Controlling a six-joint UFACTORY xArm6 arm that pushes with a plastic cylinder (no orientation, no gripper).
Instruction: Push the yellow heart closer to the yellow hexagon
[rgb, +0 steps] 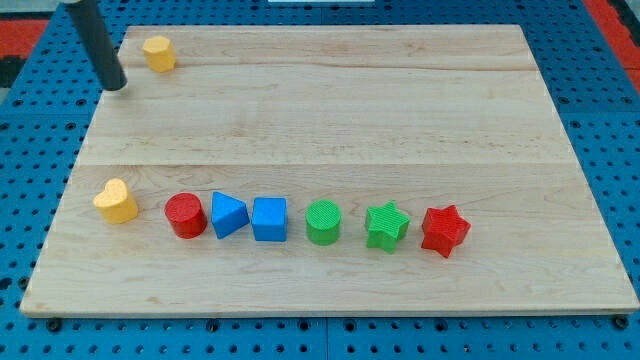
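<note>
The yellow heart (116, 200) lies near the board's left edge, at the left end of a row of blocks. The yellow hexagon (158, 53) sits near the board's top left corner. My tip (116, 85) is at the top left, just left of and slightly below the hexagon, apart from it. It is far above the heart in the view.
Right of the heart a row runs across the lower board: a red cylinder (185, 215), a blue triangle (228, 214), a blue cube (269, 219), a green cylinder (323, 221), a green star (386, 226) and a red star (444, 231). The wooden board (330, 120) lies on a blue pegboard.
</note>
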